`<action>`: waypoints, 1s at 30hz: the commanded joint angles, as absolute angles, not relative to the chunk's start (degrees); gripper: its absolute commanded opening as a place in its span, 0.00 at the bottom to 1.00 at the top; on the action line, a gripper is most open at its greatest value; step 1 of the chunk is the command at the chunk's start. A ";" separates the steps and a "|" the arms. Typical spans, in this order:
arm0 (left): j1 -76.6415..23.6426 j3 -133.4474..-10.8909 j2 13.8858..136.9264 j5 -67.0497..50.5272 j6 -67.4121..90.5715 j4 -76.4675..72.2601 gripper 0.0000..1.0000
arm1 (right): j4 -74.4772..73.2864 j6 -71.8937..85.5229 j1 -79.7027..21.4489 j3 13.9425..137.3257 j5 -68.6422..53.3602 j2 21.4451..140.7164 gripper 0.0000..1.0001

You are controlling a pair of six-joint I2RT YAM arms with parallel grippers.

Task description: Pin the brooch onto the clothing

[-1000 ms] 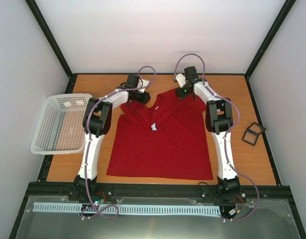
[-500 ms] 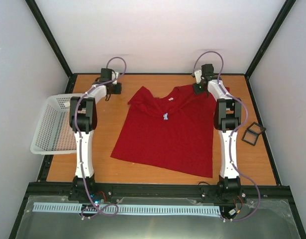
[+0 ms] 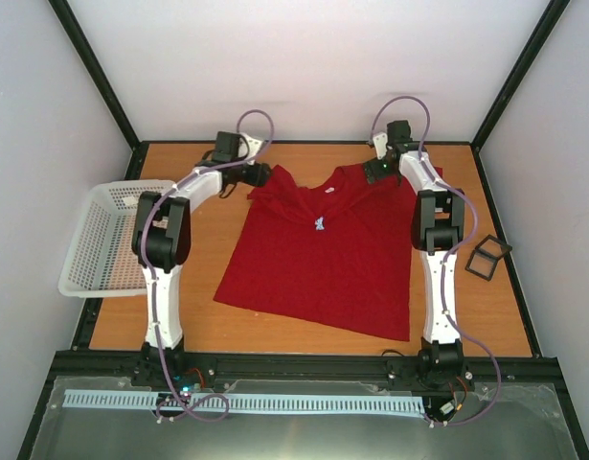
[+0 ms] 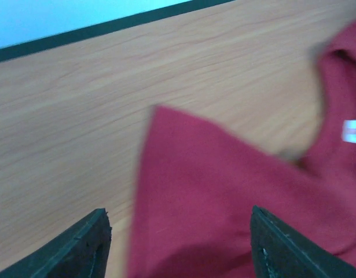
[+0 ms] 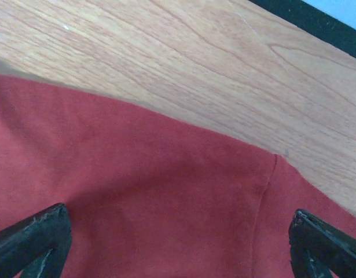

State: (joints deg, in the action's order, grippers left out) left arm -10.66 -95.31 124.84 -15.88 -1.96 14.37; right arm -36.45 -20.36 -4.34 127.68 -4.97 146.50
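Red T-shirt [image 3: 318, 273] lies flat mid-tabletop [image 3: 203, 249], collar toward the far edge, hem toward the near edge and a bit skewed. Brooch [image 3: 318, 225] is a small pale spot on the chest just below the collar; can't tell from here whether it's fastened. Left claw [image 3: 259, 175] is at the shirt's left sleeve near the far edge. Its wrist view shows the jaws spread and released, with the sleeve corner lying between the fingers [image 4: 88, 246], not pinched, and the white label [image 4: 352, 130] off to the right inside the collar. Right claw [image 3: 373, 174] sits over the right shoulder, jaws wide apart and released; only red fabric and a shoulder seam lie under it, nothing gripped. Both claws are well apart from the brooch, one on each side of the collar. White mesh basket [image 3: 83, 278] is at the left edge, black square frame [image 3: 487, 257] at the right edge, both clear of the shirt.
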 commanded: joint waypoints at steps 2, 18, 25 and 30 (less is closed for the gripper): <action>-12.90 -102.52 129.23 -15.73 -8.68 13.46 0.68 | -38.33 -20.91 -5.19 126.31 -7.12 139.93 1.00; -18.20 -128.28 150.83 -3.13 -21.22 23.42 0.78 | -33.52 -18.29 -4.80 113.23 -4.46 132.67 1.00; -19.33 -127.72 153.79 -1.18 -24.08 27.10 0.50 | -35.82 -11.51 -1.50 115.46 -1.37 134.32 1.00; -17.90 -126.77 153.63 3.89 -23.79 27.51 0.08 | -34.75 -12.53 -0.10 116.08 1.33 135.60 1.00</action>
